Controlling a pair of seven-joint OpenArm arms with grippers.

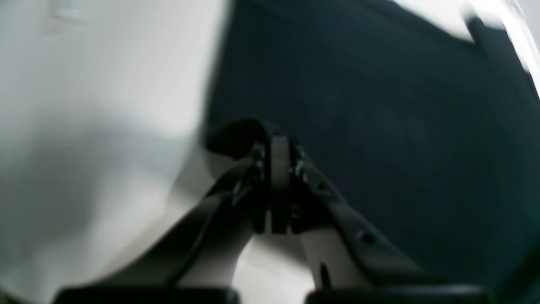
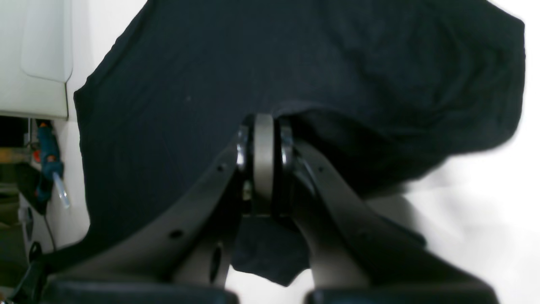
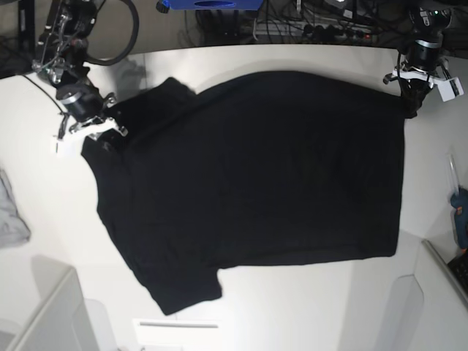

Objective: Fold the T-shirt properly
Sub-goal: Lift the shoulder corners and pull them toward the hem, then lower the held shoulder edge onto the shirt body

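Base view: the T-shirt [image 3: 256,175] lies spread plain side up across the white table [image 3: 58,292], its hem toward the side where a glue gun [image 3: 461,219] rests and its shoulders toward the small grey cloth [image 3: 11,216] at the opposite edge. The right gripper [image 3: 102,131] is clamped on a shoulder corner of the shirt. The left gripper [image 3: 413,102] is clamped on a hem corner, at the far edge of the shirt from the camera.

Right wrist view: jaws together on a raised ridge of black fabric, a loose flap hanging beneath them.

Left wrist view: jaws together on a small dark fold at the shirt's edge; the picture is blurred.

Likely risks: each pinch takes in little cloth, so a corner may slip out under tension. Uneven travel of the two arms would skew the fold line. The slack, rumpled sleeve beside the right gripper could be trapped inside the fold.

No brand, label or legible writing appears on the shirt in any view.
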